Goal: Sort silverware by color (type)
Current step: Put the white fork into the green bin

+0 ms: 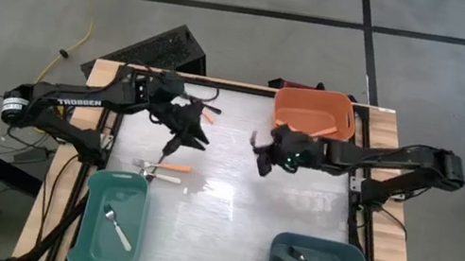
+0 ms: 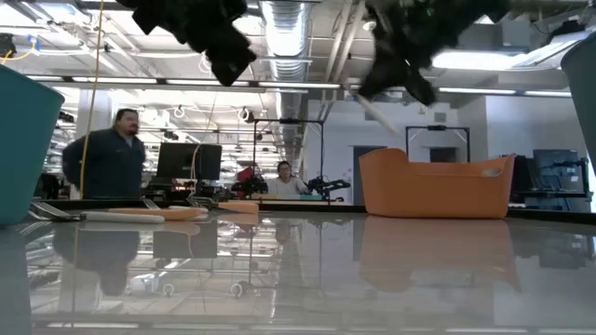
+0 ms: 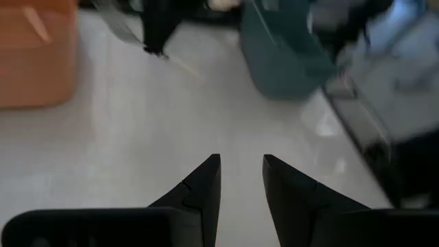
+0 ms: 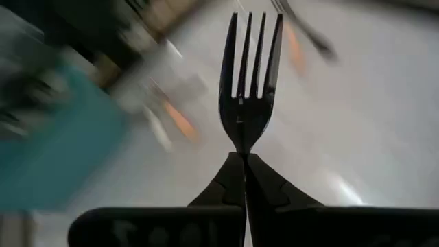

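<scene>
1. High view: the right gripper point(image 1: 265, 153) is hovering mid-table beside the orange bin point(image 1: 315, 110); the left gripper point(image 1: 176, 132) is hanging above loose silverware point(image 1: 161, 168).
2. Left wrist view: its fingers point(image 3: 206, 182) are standing slightly apart, holding nothing.
3. Right wrist view: closed fingers are pinching a fork point(image 4: 250, 82), tines outward.

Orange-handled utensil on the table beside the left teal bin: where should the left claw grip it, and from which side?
Grip the orange-handled utensil at mid-handle, coming straight down with the fingers spanning its narrow width. It lies flat, and a white-handled utensil lies close alongside, so a side approach would likely bump that. The left claw is open.
</scene>
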Available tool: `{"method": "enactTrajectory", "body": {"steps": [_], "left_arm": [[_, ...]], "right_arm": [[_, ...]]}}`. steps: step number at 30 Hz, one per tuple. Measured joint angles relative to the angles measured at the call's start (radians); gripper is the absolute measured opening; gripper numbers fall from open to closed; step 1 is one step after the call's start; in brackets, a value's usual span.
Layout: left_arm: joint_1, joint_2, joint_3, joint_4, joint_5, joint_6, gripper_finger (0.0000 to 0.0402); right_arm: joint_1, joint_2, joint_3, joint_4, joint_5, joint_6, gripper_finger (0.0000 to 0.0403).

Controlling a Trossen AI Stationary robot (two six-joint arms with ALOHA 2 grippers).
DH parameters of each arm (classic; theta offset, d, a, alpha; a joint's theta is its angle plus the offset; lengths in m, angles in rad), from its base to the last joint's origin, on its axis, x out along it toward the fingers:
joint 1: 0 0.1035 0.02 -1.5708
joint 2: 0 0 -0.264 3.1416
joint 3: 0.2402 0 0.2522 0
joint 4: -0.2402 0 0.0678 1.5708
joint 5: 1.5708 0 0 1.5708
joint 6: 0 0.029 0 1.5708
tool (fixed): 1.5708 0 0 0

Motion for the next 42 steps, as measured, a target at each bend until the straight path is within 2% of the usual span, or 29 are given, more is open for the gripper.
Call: {"method": "enactTrajectory", "body": {"steps": [5, 9, 12, 17, 22, 25, 34, 42], "left_arm": [[-0.033, 0.013, -0.013, 0.175, -0.010, -0.180, 0.0093], [-0.089, 0.011, -0.012, 0.275, -0.098, -0.276, 0.0093], [-0.144, 0.011, -0.012, 0.325, -0.181, -0.323, 0.0093], [-0.237, 0.011, -0.012, 0.334, -0.413, -0.394, 0.0093], [-0.311, 0.011, -0.012, 0.332, -0.608, -0.427, 0.0093], [-0.340, 0.011, -0.012, 0.342, -0.686, -0.446, 0.0093], [-0.363, 0.011, -0.012, 0.362, -0.682, -0.419, 0.0093], [-0.364, 0.011, -0.012, 0.390, -0.562, -0.335, 0.0093]], "right_arm": [[0.005, 0.014, 0.002, 0.386, -0.018, -0.148, 0.0017], [0.009, 0.054, 0.002, 0.583, -0.095, -0.230, 0.0017], [0.010, 0.076, 0.002, 0.660, -0.105, -0.280, 0.0017], [0.009, 0.090, 0.002, 0.752, -0.162, -0.326, 0.0017], [0.003, 0.089, 0.002, 0.768, -0.228, -0.339, 0.0017], [-0.004, 0.088, 0.002, 0.777, -0.255, -0.339, 0.0017], [-0.004, 0.088, 0.002, 0.773, -0.237, -0.338, 0.0017], [0.007, 0.088, 0.002, 0.794, -0.107, -0.312, 0.0017]]}}
